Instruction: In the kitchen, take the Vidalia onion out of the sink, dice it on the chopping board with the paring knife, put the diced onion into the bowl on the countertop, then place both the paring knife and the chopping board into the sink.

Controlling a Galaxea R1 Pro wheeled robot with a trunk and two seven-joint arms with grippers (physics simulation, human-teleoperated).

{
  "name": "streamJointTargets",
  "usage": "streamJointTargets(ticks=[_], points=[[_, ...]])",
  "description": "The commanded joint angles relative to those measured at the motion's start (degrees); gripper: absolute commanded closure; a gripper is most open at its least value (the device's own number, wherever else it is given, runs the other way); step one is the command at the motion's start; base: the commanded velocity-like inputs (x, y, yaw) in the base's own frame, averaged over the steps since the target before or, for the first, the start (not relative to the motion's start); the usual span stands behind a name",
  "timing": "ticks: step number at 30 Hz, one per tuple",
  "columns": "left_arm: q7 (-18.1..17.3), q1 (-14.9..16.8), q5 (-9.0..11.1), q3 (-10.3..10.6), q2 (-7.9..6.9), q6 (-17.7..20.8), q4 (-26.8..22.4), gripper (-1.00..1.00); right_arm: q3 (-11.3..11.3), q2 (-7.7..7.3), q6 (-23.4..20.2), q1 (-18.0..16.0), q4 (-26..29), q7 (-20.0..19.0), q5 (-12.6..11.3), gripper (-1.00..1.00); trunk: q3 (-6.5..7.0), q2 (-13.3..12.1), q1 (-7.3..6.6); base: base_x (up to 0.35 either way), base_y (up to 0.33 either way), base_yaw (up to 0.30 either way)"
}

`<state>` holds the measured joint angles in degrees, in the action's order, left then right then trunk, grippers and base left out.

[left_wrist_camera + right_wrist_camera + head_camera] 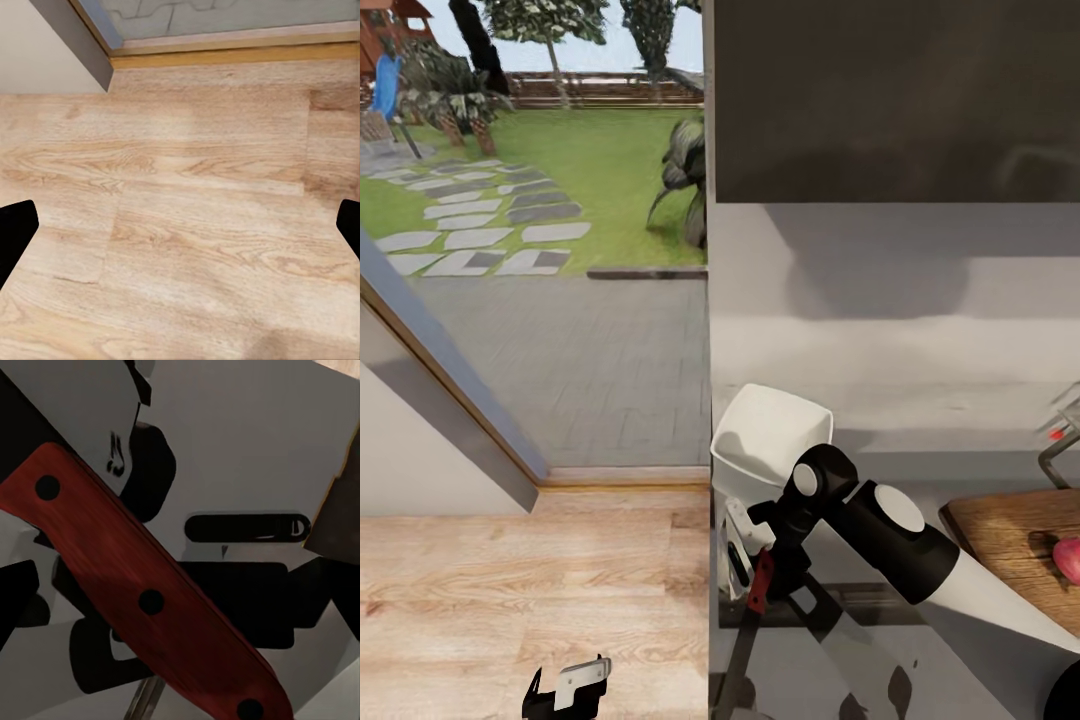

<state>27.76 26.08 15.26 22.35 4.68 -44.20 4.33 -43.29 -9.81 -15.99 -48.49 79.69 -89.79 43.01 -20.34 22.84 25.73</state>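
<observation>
Riveted red-handled paring knife (150, 600), grained chopping board (1010, 540)

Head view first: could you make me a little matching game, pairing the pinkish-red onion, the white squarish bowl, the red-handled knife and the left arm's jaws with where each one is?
Things:
1. pinkish-red onion
2. white squarish bowl
3. red-handled knife
4. left jaws

Places:
A. over the pale wood plank floor, holding nothing
B. on the brown wooden chopping board
C. between the open right jaws
D. at the grey metal countertop's left end

Pairs: 1-B, 2-D, 3-C, 4-A
</observation>
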Motion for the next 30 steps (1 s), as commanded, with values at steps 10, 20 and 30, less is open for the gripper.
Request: streamJointTargets(ticks=[10, 20, 30], points=[[0.2, 0.1, 0.3, 0.5, 0.06, -0.3, 0.2, -1.0, -1.2, -0.04, -0.5, 0.0, -1.2, -0.1, 0.1, 1.0, -0.17, 0.1, 0.05, 0.0, 0.0, 0.0], [0.2, 0.1, 0.3, 0.5, 0.06, -0.3, 0.2, -1.0, -1.2, -0.03, -0.6, 0.0, -1.2, -0.1, 0.1, 1.0, -0.17, 0.1, 0.05, 0.0, 0.0, 0.0], [0.2, 0.1, 0.3, 0.5, 0.06, -0.3, 0.2, -1.0, -1.2, 0.01, -0.7, 0.0, -1.2, -0.1, 0.1, 1.0, -0.15, 0.1, 0.05, 0.0, 0.0, 0.0]])
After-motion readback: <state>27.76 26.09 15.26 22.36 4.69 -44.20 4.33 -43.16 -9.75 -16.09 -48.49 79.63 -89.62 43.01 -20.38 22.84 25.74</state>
